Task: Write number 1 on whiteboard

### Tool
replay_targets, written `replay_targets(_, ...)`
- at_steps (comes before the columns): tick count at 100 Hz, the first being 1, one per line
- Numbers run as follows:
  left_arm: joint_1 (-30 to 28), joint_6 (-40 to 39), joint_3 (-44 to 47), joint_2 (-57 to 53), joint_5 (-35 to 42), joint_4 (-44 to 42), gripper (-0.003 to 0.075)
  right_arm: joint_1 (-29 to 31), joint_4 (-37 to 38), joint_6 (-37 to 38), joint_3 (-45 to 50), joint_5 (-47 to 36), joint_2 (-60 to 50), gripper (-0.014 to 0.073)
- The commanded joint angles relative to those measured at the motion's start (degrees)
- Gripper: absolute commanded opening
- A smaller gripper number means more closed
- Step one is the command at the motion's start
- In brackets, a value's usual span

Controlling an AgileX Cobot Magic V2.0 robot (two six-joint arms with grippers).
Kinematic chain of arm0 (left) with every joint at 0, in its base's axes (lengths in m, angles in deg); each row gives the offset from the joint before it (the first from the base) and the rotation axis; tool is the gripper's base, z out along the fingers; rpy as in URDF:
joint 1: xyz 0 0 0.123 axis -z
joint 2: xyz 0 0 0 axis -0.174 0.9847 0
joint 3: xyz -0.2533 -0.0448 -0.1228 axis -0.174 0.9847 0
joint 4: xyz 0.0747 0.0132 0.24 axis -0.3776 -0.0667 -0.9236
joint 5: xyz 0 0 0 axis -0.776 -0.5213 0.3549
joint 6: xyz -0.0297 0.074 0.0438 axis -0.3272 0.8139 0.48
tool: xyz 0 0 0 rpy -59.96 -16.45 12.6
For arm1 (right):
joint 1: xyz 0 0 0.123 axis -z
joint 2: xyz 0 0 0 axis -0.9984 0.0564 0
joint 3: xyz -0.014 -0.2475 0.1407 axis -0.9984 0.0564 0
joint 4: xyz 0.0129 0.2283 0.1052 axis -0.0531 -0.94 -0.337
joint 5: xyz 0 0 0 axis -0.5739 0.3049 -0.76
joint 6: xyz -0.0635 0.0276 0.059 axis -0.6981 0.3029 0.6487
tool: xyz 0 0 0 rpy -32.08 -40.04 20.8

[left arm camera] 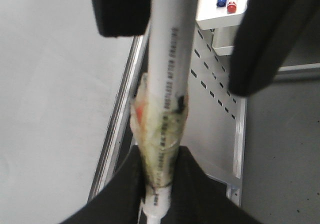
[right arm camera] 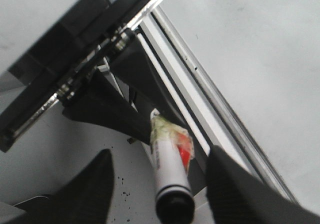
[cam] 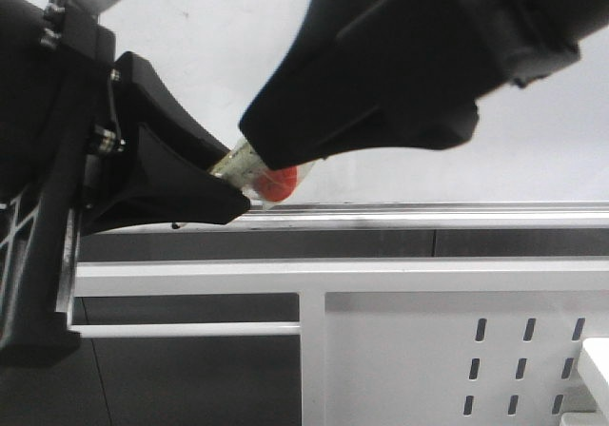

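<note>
Front view, left hand [cam: 224,193] gripping marker [cam: 255,174], right hand [cam: 285,145] around it

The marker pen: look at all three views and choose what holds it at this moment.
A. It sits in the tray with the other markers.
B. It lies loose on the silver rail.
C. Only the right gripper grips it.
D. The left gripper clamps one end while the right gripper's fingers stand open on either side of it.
D: the left gripper is shut on the marker pen, and the right gripper fingers stand apart around it without touching.
</note>
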Motion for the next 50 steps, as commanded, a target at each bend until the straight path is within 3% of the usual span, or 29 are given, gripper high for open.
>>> replay_targets(1, 0.51, -0.39, -2.00, -1.44, 3.17, 0.36, -0.0020, -0.14, 0.19, -0.77, -2.15, -3.69, -0.26, 0.0242)
replay_targets(14, 0.51, -0.51, -2.00, -1.44, 2.90, 0.36, -0.0020, -0.14, 0.19, -0.77, -2.15, -4.72, -0.27, -0.0074)
replay_targets(24, 0.51, -0.61, -2.00, -1.44, 2.76, 0.49, -0.0015, -0.14, 0.19, -0.77, -2.15, -5.25, -0.27, -0.0071)
replay_targets(32, 0.51, -0.61, -2.00, -1.44, 2.76, 0.49, 0.0045, -0.14, 0.65, -0.77, -2.15, -5.02, -0.27, -0.0071)
replay_targets(50, 0.51, -0.75, -2.00, -1.86, 2.52, 4.80, 0.0391, -0.14, 0.76, -0.77, -2.15, -5.58, -0.38, -0.0071)
